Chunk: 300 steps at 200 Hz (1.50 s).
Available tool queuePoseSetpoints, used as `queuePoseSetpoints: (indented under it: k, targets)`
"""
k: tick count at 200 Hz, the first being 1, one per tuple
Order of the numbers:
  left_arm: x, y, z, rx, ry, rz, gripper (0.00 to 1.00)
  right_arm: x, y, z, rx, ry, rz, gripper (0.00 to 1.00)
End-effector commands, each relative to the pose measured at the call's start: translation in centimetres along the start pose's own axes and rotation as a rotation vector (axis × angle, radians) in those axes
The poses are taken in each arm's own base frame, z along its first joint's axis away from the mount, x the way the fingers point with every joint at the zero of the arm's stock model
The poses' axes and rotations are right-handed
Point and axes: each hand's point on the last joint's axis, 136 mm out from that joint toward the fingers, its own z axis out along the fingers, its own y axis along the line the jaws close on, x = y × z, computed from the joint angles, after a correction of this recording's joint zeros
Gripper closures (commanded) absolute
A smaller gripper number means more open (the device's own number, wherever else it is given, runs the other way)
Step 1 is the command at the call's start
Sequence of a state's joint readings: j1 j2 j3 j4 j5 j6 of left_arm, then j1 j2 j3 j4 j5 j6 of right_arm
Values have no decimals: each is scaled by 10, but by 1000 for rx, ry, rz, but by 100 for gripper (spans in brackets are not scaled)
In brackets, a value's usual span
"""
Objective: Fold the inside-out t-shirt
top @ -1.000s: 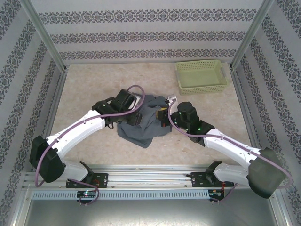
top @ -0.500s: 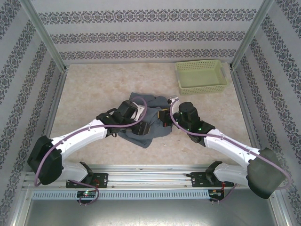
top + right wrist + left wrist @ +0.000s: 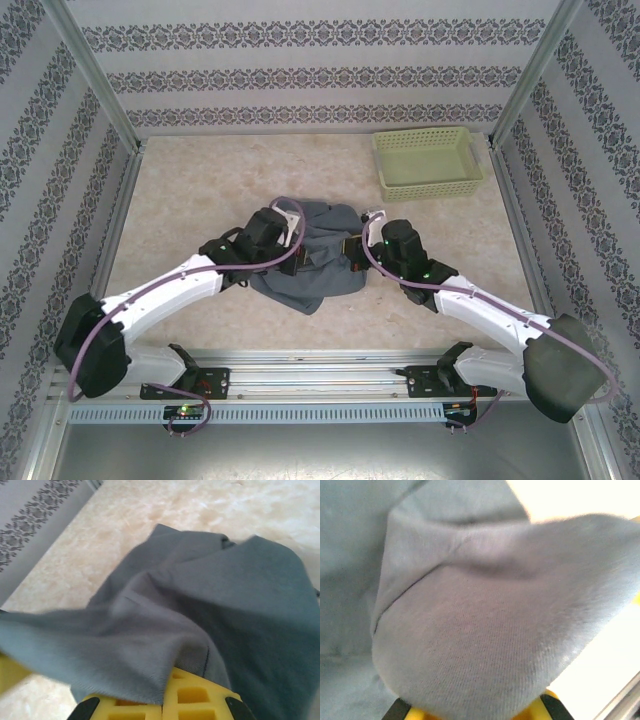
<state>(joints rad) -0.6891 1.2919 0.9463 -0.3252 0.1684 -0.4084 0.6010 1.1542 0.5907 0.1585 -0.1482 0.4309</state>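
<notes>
Slate blue-grey cloth, the inside-out t-shirt lies bunched on the table between both arms, close to the green basket; left gripper and right gripper each pinch a fold, jaws pressed together

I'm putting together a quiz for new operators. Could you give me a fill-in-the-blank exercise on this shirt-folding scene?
1. The basket at the far right is light ____.
2. The left gripper and the right gripper are both ____ on the t-shirt.
3. Of the two grippers, the ____ one is nearer the basket.
4. In the right wrist view, the fingers under the t-shirt are ____.
Missing words: green; shut; right; yellow.
</notes>
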Motion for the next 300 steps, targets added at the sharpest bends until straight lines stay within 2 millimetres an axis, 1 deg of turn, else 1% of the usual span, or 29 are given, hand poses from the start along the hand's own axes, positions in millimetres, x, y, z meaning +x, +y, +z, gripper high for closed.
queuePoseSetpoints:
  k: [1,18,24,34,46,53,64,76,86,104,122,142,147,164,176,189,198,217,232,237,248,254,271,285,300]
  targets:
    - [-30,-8,-21,36,-88,54,100,5,-13,-1,32,1,6,100]
    - [-35,-14,-23,79,-79,55,100,1,-10,-3,26,-9,4,100]
    - [-37,-18,-23,98,-80,54,100,-1,-10,-5,30,-11,3,95]
    - [-42,-24,-25,128,-87,52,100,-5,-10,-9,41,-18,-2,82]
    - [-50,-28,-28,145,-99,45,100,-8,-9,-15,55,-30,-15,69]
    - [-54,-31,-29,155,-104,42,100,-9,-10,-20,73,-43,-28,64]
    - [-59,-33,-29,164,-103,35,100,-11,-6,-29,84,-58,-62,58]
    - [-63,-32,-27,162,-100,23,100,-12,8,-38,49,-74,-109,55]
    - [-63,-31,-25,156,-91,15,100,-11,27,-45,-7,-85,-150,53]
    - [-66,-30,-23,157,-88,5,100,-3,56,-49,-99,-82,-181,50]
    - [-68,-31,-22,161,-91,-3,100,7,74,-39,-156,-60,-174,48]
    - [-68,-30,-21,159,-89,-9,100,17,86,-24,-194,-47,-154,48]
    - [-69,-30,-21,157,-88,-13,100,16,88,-20,-201,-51,-150,48]
    - [-68,-30,-20,162,-83,-13,100,17,79,-4,-122,-34,-141,49]
    - [-68,-31,-20,166,-81,-13,100,12,71,5,-58,-51,-141,45]
    - [-67,-32,-21,174,-78,-14,100,4,66,12,-18,-84,-143,42]
    - [-67,-32,-21,176,-76,-13,100,0,61,18,19,-96,-147,41]
    - [-68,-32,-22,181,-80,-16,100,-10,55,32,86,-102,-165,42]
    - [-68,-31,-21,184,-76,-24,100,-19,54,40,99,-121,-154,51]
    - [-67,-30,-20,183,-74,-30,100,-22,54,42,101,-124,-147,57]
    - [-69,-27,-20,180,-76,-45,100,-25,52,43,118,-118,-136,77]
    - [-70,-23,-19,171,-76,-60,100,-25,51,43,119,-111,-136,84]
    - [-74,-6,-15,139,-82,-127,100,-22,53,34,97,-98,-144,100]
    - [-78,11,-8,113,-72,-191,100,-20,56,19,51,-89,-144,100]
    - [-82,22,1,107,-45,-232,100,-17,66,1,-70,-78,-119,100]
